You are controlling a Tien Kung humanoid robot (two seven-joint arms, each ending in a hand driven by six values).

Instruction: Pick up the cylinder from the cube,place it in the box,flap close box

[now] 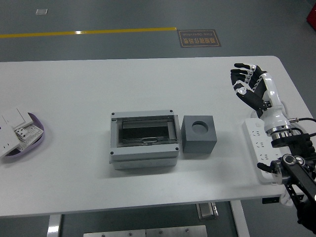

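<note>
A grey cube (199, 134) with an empty round hole in its top stands at the table's middle, right beside a grey box (143, 139). The box's transparent flap lies down over its opening; I cannot make out a cylinder through it. My right hand (247, 81) hovers over the table's right side, well right of and beyond the cube, fingers spread and relaxed, holding nothing. The left arm is out of sight.
A white power strip (261, 148) lies along the table's right edge under my right forearm. A purple tray (33, 140) with white switch parts sits at the left edge.
</note>
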